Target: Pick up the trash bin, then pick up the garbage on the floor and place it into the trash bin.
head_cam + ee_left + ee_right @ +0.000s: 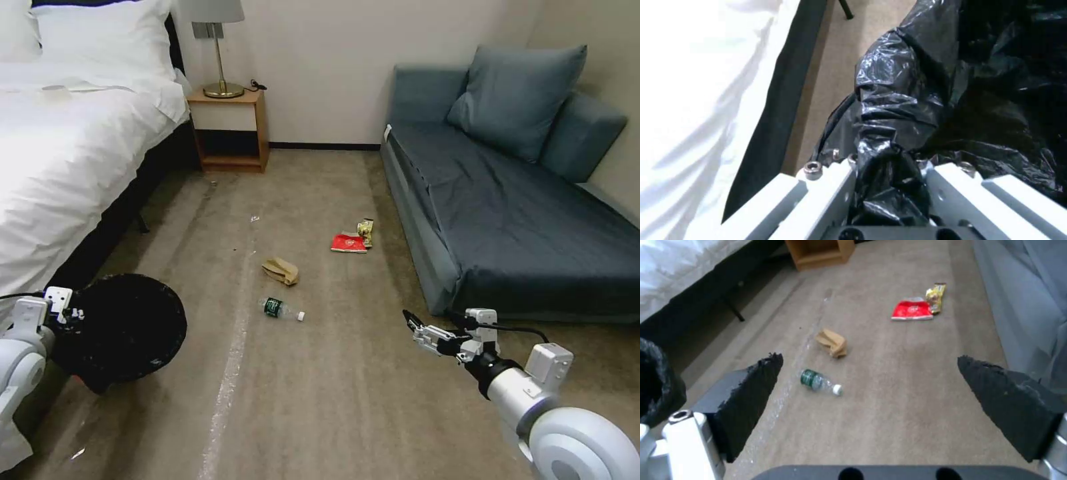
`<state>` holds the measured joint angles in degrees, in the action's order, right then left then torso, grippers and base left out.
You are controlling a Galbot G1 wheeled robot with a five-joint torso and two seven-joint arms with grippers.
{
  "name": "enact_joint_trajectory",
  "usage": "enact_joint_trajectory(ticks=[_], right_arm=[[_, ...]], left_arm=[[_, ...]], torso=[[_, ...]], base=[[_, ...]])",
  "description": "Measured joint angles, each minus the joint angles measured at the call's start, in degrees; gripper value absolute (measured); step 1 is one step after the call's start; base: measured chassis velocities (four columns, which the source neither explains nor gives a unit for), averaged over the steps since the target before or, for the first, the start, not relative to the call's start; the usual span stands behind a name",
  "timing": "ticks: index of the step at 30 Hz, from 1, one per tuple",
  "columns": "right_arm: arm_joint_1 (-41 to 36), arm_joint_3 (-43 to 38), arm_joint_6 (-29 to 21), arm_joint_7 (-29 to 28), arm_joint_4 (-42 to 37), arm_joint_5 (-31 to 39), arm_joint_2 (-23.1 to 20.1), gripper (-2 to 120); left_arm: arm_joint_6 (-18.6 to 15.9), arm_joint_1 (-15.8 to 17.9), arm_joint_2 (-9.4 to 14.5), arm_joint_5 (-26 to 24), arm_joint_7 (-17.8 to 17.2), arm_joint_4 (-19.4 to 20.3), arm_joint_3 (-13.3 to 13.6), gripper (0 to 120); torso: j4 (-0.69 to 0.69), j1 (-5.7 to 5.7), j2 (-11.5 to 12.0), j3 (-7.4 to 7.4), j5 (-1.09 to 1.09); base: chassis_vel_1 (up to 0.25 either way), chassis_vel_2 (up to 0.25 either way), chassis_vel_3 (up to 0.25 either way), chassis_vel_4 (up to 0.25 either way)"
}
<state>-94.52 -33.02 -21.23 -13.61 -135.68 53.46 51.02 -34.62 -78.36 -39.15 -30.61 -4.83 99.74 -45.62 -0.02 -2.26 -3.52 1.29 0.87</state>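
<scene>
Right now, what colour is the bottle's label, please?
Green, on the bottle; clearest in the right wrist view.

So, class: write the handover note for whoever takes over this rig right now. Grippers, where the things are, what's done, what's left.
Left gripper: shut on the trash bin's bag-lined rim, bin held beside the bed.
Right gripper: open, empty, hovering over the carpet near the sofa.
On the floor: bottle, brown paper bag, red snack packet with the gold wrapper at its side.
Done: bin picked up.
Left: all four pieces go into the bin.
</scene>
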Motion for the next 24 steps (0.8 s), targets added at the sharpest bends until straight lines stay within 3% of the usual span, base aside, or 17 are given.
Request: enact_joint_trajectory(ticks=[7, 24], right_arm=[[-3.6, -0.9, 1.2, 1.6, -0.2, -2.1, -0.4, 100], [-3.7, 0.9, 2.7, 4.0, 1.5, -3.7, 0.6, 100]], left_arm=[[0.0, -0.7, -0.4, 0.2, 0.3, 0.2, -0.4, 2], [1.6, -3.5, -0.6, 1.2, 2.6, 0.1, -2.8, 2]], torso=[[-0.01, 0.0, 0.0, 0.0, 0.01], [0.0, 0.0, 0.0, 0.0, 0.01]], base=[[0.0, 0.0, 0.0, 0.0], [0.0, 0.0, 0.0, 0.0]])
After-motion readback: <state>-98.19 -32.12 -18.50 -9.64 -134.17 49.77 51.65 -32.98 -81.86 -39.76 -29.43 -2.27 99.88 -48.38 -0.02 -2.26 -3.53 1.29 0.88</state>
